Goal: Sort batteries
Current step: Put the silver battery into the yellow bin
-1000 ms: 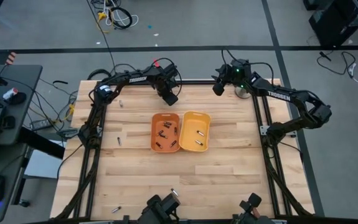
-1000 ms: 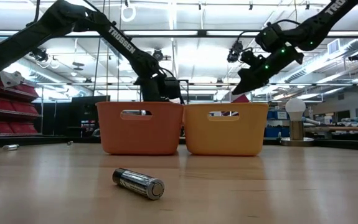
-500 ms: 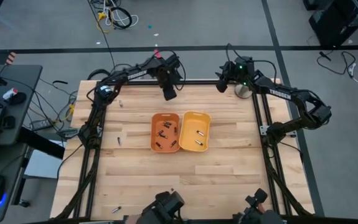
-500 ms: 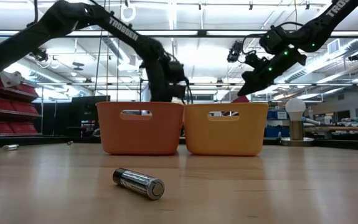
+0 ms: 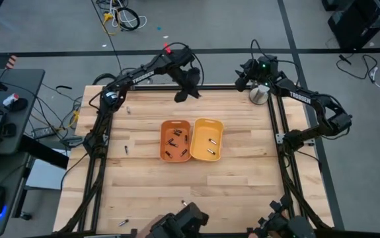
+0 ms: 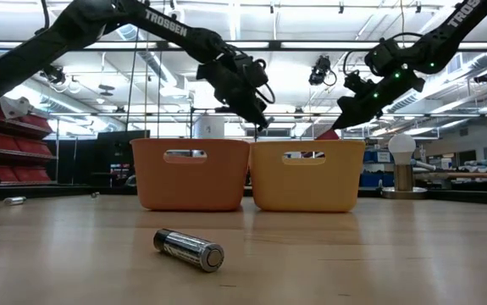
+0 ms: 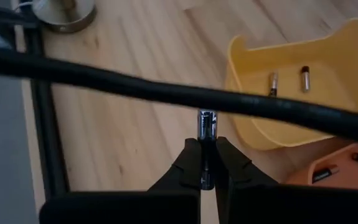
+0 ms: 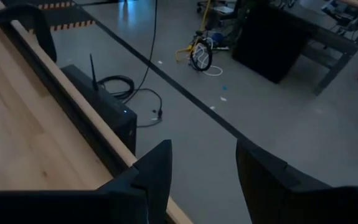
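My left gripper (image 5: 188, 92) hangs high over the table's far part, behind the orange tray (image 5: 176, 140) and the yellow tray (image 5: 207, 139), shut on a silvery battery (image 7: 206, 124). In the low view it (image 6: 256, 114) is above the trays' rims. Both trays hold batteries, such as two (image 7: 287, 81) on the yellow tray's floor. Loose batteries lie on the wood: one near the left frame (image 5: 128, 110), one farther forward (image 5: 125, 150), one close to the low camera (image 6: 189, 249). My right gripper (image 8: 203, 168) stands open over the far right edge (image 5: 242, 74), nothing between its fingers. My left gripper pinches the silvery battery between its two fingertips (image 7: 191, 158), on the battery's rear part (image 7: 205, 163). The battery lies along the fingers, and its free end (image 7: 207, 117) sticks out past the tips. It is lifted clear above the bare wood, pointing slantwise down.
A metal cup with a white ball (image 5: 259, 94) stands at the far right corner, close to my right gripper. A black cable (image 7: 104, 84) crosses the left wrist view. Bare wood lies in front of the trays; two more batteries (image 5: 123, 223) lie near the front edge.
My left gripper has risen from behind the orange tray to well above the trays' rims, gone a little toward the table's right and rolled about its own line, carrying the battery up. My right gripper has swung toward the far right corner.
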Robot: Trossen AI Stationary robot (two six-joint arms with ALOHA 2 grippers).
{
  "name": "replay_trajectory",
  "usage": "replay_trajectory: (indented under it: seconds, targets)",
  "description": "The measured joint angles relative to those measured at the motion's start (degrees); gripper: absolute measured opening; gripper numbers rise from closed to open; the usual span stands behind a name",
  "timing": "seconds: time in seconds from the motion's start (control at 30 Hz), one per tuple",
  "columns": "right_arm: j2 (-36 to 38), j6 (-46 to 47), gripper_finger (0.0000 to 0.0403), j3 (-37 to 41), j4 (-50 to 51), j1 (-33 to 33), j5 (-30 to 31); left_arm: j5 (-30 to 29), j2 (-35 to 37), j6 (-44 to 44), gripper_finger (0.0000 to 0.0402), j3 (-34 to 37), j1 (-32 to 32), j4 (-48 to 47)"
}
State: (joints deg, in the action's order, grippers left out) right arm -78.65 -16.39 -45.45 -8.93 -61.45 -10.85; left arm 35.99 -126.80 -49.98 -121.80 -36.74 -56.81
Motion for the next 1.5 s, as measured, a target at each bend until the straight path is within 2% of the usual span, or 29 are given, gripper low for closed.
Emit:
replay_trajectory:
  seconds: [0.13,0.37,0.57,0.7,0.83,0.97,1.07,1.17,1.33,1.5]
  targets:
    - [0.0,4.2,0.0164,0.0,0.0,0.0,0.1,0.9,0.0,-1.1,0.0003,0.0,1.7,-1.0]
    - [0.0,11.6,0.0164,0.0,0.6,1.2,0.3,5.9,0.0,-8.7,0.0003,0.1,6.3,-5.3]
    - [0.0,19.2,0.0164,0.0,1.4,4.3,-0.7,6.8,-0.1,-12.5,0.0003,0.2,10.2,-7.4]
    - [0.0,19.4,0.0164,0.0,3.7,7.9,-5.8,6.9,-0.3,-12.5,0.0003,3.2,13.2,-6.4]
    - [0.0,19.0,0.0164,0.0,6.4,11.5,-6.1,6.2,-0.4,-9.2,0.0003,8.5,15.9,0.3]
    - [0.0,18.2,0.0164,0.0,10.6,13.8,-3.8,0.1,-0.4,1.6,0.0009,11.2,17.4,7.2]
    - [0.0,17.8,0.0164,0.0,13.6,14.7,-3.0,-6.2,-0.4,5.7,0.0025,11.5,18.1,6.6]
    - [0.0,17.8,0.0164,0.0,16.2,15.4,-1.6,-11.1,-0.4,8.7,0.0054,11.5,19.2,6.4]
    - [0.0,18.1,0.0164,0.0,19.3,16.9,1.4,-14.2,-0.4,12.0,0.0120,11.5,20.8,6.4]
    - [0.0,18.1,0.0164,0.0,19.4,18.7,3.9,-21.8,-0.2,19.5,0.0165,11.5,21.4,5.5]
